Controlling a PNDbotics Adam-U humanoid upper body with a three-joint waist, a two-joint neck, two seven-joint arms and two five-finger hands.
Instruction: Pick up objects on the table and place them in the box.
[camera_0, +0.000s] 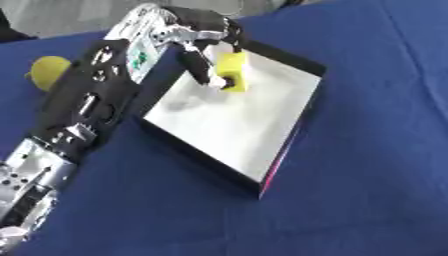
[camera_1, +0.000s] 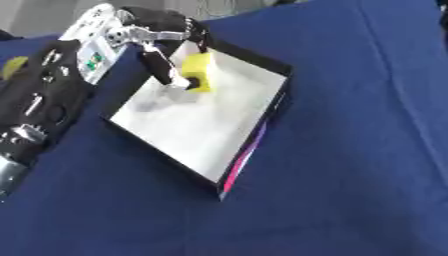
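Observation:
A shallow box (camera_0: 289, 145) with black walls and a white floor lies askew on the blue cloth. My left arm reaches in from the lower left, and my left hand (camera_0: 203, 37) hovers over the box's far end. Its fingers and thumb pinch a yellow block (camera_0: 233, 71), which hangs just above the white floor. A yellow rounded object (camera_0: 48, 71) lies on the cloth at the far left, behind my arm. My right hand shows in neither view.
The blue cloth (camera_0: 376, 150) covers the whole table and stretches wide to the right of the box and in front of it. A pink stripe (camera_0: 278, 167) runs along the box's near right wall.

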